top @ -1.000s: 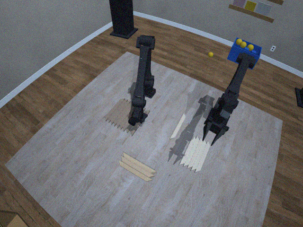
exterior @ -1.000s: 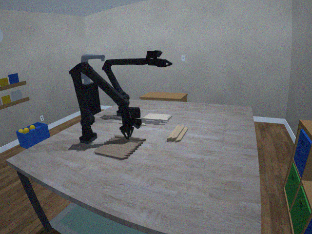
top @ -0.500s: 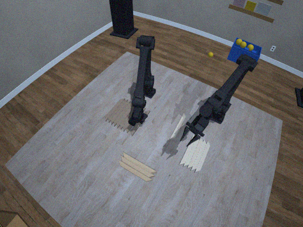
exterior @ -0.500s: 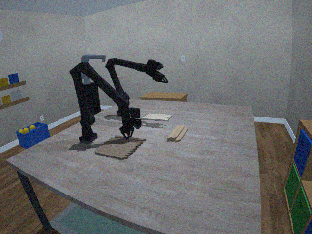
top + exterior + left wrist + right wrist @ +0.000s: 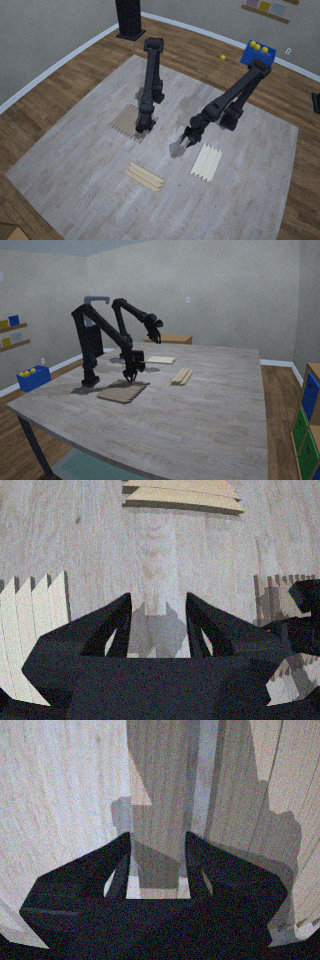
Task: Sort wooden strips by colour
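Pincer of the right arm (image 5: 140,132) (image 5: 131,382) (image 5: 158,835) stands partly open above a brown strip (image 5: 140,140) (image 5: 160,785) beside the brown row (image 5: 124,118) (image 5: 121,392) (image 5: 295,785), gripping nothing. Tan strips (image 5: 144,176) (image 5: 182,376) (image 5: 180,495) lie beyond; farther, the left pincer (image 5: 183,145) (image 5: 157,343) (image 5: 158,600) (also half-open, empty) hovers near the white row (image 5: 206,162) (image 5: 161,359) (image 5: 30,615).
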Controlling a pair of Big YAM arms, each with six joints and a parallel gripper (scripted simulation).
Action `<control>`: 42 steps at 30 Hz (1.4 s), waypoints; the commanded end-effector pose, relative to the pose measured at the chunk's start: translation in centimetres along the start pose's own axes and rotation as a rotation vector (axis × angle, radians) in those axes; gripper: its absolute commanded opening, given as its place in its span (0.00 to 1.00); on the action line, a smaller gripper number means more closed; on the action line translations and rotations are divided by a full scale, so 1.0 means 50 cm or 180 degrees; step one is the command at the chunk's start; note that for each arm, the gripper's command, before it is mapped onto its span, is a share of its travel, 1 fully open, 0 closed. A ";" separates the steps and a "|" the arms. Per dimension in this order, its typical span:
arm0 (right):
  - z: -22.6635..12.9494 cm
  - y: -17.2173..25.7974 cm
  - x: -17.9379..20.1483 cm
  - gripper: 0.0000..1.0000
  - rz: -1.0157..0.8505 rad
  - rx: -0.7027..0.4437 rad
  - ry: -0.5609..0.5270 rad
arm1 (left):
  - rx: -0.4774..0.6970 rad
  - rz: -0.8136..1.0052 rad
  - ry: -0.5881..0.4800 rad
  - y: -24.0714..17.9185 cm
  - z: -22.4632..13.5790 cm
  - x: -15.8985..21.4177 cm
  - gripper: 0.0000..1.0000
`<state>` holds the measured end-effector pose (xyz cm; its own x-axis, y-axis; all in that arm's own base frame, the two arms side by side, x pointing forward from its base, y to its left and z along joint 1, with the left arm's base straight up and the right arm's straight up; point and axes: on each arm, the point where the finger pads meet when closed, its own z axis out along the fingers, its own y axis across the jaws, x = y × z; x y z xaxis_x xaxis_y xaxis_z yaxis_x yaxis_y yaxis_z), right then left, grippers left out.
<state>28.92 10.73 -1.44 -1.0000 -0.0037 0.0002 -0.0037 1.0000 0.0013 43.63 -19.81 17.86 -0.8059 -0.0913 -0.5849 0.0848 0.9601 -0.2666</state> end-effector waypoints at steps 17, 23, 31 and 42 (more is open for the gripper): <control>-0.029 0.018 -0.031 0.41 -0.0009 -0.0034 -0.0104 | -0.0668 -0.0225 0.1688 -0.029 0.056 0.432 0.42; -0.012 0.008 -0.005 0.41 -0.0009 -0.0014 -0.0051 | -0.0863 -0.0153 0.1938 -0.015 0.036 0.502 0.42; -0.109 0.021 -0.041 0.41 -0.0011 -0.0062 -0.0179 | -0.0982 -0.0086 0.2075 -0.011 0.026 0.539 0.42; -0.101 0.014 -0.027 0.41 -0.0010 -0.0041 -0.0125 | -0.0935 -0.0048 0.1998 0.003 0.013 0.515 0.42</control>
<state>29.63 10.99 3.44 -0.9997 -0.0036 -0.0245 -0.0039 0.9999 0.0104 23.23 -23.08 1.74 -0.9998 -0.0200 0.0024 -0.0200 0.9998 -0.0023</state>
